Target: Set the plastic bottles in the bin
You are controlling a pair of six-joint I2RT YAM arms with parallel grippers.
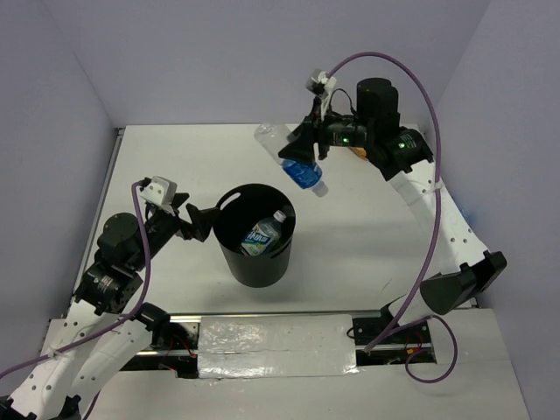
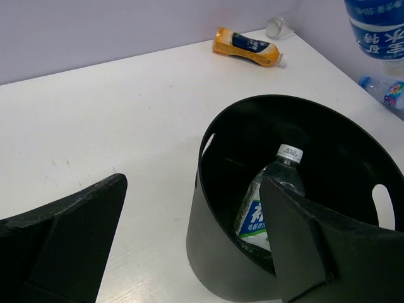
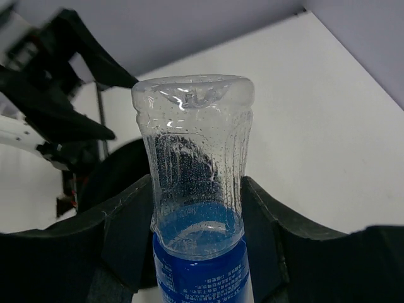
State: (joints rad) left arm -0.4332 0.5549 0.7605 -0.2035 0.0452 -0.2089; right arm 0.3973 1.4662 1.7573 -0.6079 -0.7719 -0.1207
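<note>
Blue-labelled bottle [image 1: 302, 175] is pinched in the right gripper [image 1: 304, 150], held high beyond the far-right rim of the bin [image 1: 254, 271], cap end downward; left gripper [image 1: 203, 220], spread, hovers beside its left wall.

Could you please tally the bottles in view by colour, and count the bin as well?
Clear, blue or blue-green label: 2 (blue-label bottle, blue-green-label bottle)
Orange bottle: 1
Clear, only partly seen: 2 (far-corner bottle, edge bottle)
Black bin: 1
Total: 6
</note>
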